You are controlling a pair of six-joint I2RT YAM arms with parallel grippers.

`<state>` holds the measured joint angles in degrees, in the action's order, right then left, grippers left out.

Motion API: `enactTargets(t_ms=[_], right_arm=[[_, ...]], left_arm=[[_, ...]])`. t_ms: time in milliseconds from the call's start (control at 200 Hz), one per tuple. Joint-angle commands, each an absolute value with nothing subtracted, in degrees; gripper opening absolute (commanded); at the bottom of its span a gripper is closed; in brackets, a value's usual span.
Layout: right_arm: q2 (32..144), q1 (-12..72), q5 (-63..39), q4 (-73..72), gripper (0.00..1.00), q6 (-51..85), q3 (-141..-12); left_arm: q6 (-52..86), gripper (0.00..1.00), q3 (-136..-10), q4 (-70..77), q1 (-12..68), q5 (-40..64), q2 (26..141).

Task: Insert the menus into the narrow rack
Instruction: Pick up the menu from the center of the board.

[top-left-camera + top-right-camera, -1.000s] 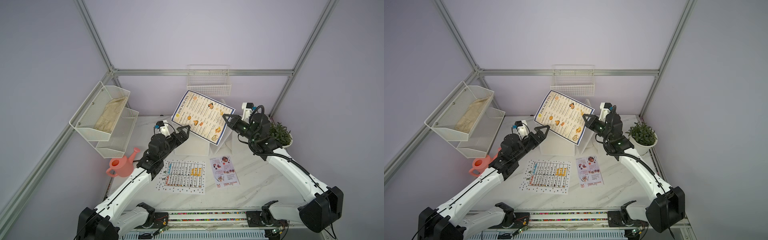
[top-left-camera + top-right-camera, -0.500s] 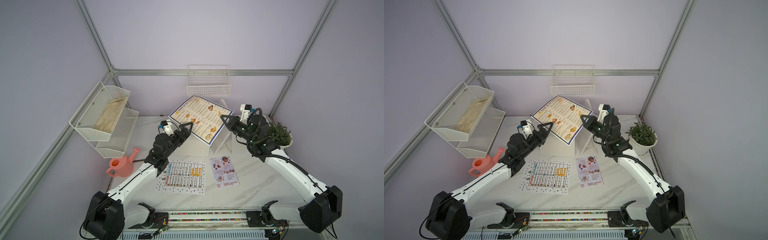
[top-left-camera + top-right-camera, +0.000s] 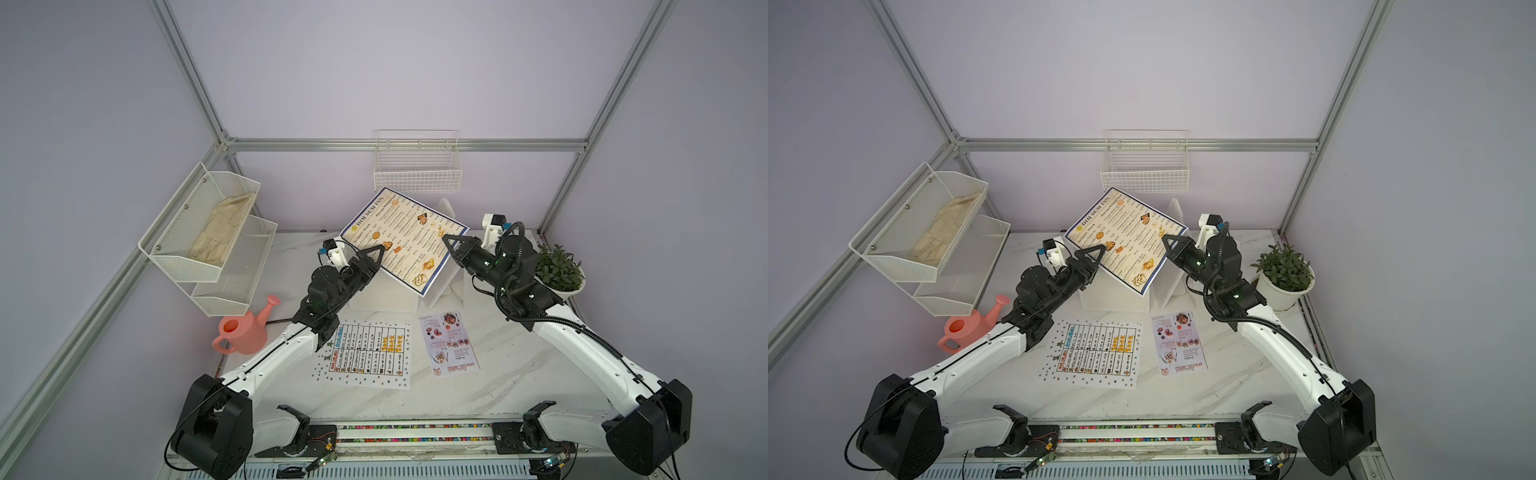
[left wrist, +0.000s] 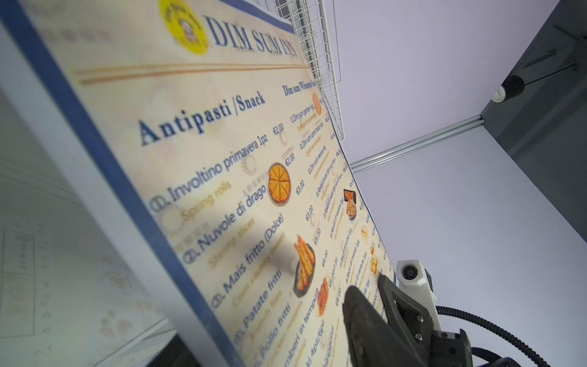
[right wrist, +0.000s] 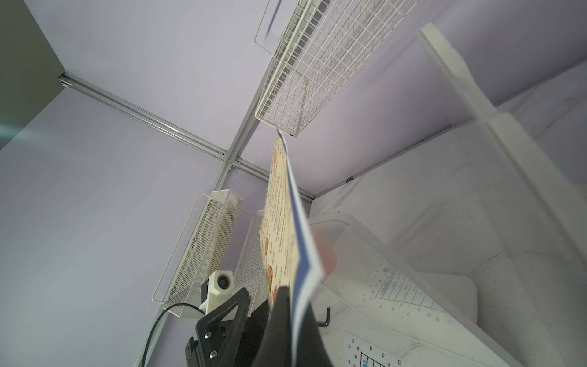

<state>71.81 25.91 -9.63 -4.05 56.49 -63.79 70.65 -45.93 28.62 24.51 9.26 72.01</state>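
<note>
The cream, blue-bordered "DIM SUM INN" menu (image 3: 401, 237) (image 3: 1125, 235) hangs tilted in the air. Its top corner sits just under the white wire rack (image 3: 417, 174) (image 5: 305, 85) on the back wall. My right gripper (image 3: 445, 239) (image 5: 290, 305) is shut on the menu's right edge. My left gripper (image 3: 376, 251) (image 4: 263, 321) straddles the menu's lower left edge, with its jaws apart and one finger on either face. The grid menu (image 3: 365, 353) and the small "SPECIAL MENU" leaflet (image 3: 449, 343) lie flat on the table in front.
A clear stand on a white block (image 3: 382, 301) stands under the held menu. A two-tier mesh shelf (image 3: 232, 286) with a cloth hangs on the left wall, with a pink watering can (image 3: 245, 328) below it. A potted plant (image 3: 559, 270) stands at the right.
The left gripper has moved forward onto the menu's lower left edge and its jaws have narrowed. The menu tipped flatter, then rose again toward the rack, still held by the right gripper.
</note>
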Motion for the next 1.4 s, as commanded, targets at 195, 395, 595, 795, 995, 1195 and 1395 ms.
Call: enactTargets(t_ms=[195,395,595,795,995,1195,1395], right_arm=[[70.85,27.14,-9.13,-3.24,0.00,58.18,-62.71],[70.21,28.19,-8.62,-3.52,0.00,58.76,-61.71],[70.07,28.82,-8.79,-3.45,0.00,58.73,-61.61],[69.37,29.00,-7.27,-2.29,0.00,57.60,-60.97],[68.72,29.00,-6.34,-1.71,0.00,56.15,-60.59],[66.92,29.00,-4.86,1.86,0.34,49.87,-61.41],[64.88,28.21,-1.62,8.35,0.66,38.49,-64.44]], left_arm=[[70.57,0.28,-46.13,29.62,24.70,7.52,72.44],[70.50,0.43,-46.46,29.28,24.66,7.18,72.96],[70.84,0.31,-46.17,28.78,24.69,6.91,73.21],[69.73,0.19,-46.14,26.64,24.69,6.26,71.77],[66.91,0.08,-45.73,23.08,24.61,6.23,69.67],[57.60,0.00,-49.02,12.15,23.72,7.50,66.66],[45.43,0.00,-55.13,1.03,19.96,15.77,65.03]])
